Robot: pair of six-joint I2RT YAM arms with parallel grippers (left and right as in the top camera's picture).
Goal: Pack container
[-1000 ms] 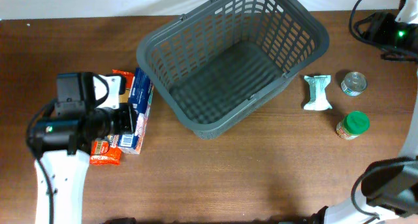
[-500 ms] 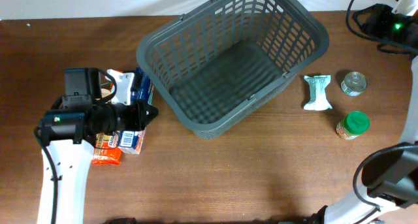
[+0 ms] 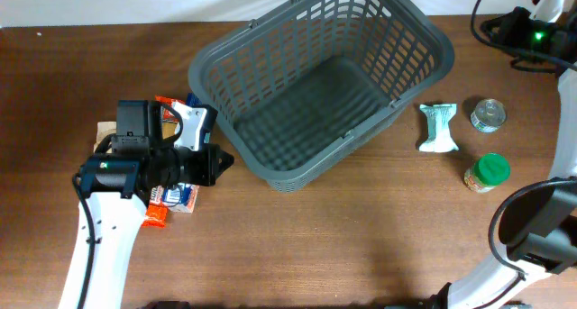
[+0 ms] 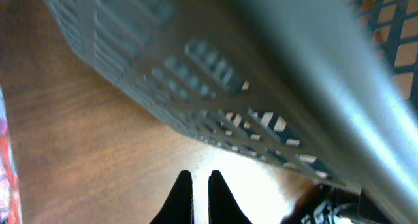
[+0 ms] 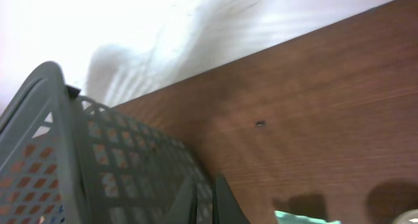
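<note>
Worktop (image 3: 297, 246): brown wood grain is seen below a white backdrop (image 3: 108, 3), and all the goods are laid on it.
Container (image 3: 320, 84): it is set at the middle-back of the worktop, turned at an angle, and nothing is seen inside it.
Change: over the last 1 s the left arm has been swung rightward, off the packets (image 3: 180, 198) and up to the container's near-left corner. The packets have been left on the worktop, partly hidden under the arm.
Meaning for the task: nothing has been carried across, so 0 items are judged packed. A pick from the packets is judged still to be made.
Left hand (image 4: 200, 196): it is held well above the worktop and tilted downward, pointed at the container's slotted wall and just beside it; contact cannot be told. Its 2 fingers are drawn almost together, with nothing between them.
Right hand (image 5: 204, 204): it is raised at the far-right side and faced along the worktop toward the container's wall. Its 2 fingers are likewise drawn close together, and nothing is held.
Goods at right: 1 white-green pouch (image 3: 439, 127), 1 tin (image 3: 488, 114) and 1 green-lidded jar (image 3: 488, 173) are laid apart from the container, well away from either hand.
</note>
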